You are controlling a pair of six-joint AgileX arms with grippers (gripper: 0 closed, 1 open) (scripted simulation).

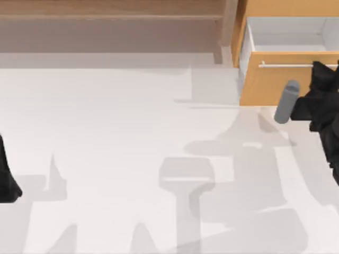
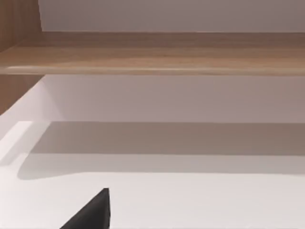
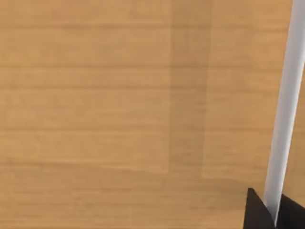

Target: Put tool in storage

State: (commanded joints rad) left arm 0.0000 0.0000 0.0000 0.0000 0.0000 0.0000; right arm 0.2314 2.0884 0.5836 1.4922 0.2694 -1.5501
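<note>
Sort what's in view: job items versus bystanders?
Job:
- orange-tan wooden drawer, pulled open, white inside
- thin silver bar handle
- right gripper at that handle

Bystanders:
- pale brown wooden shelf
- left gripper, parked at the table's left edge

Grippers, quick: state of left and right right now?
Left gripper: parked at the table's left edge, cannot tell.
Right gripper: closed around the drawer handle.
</note>
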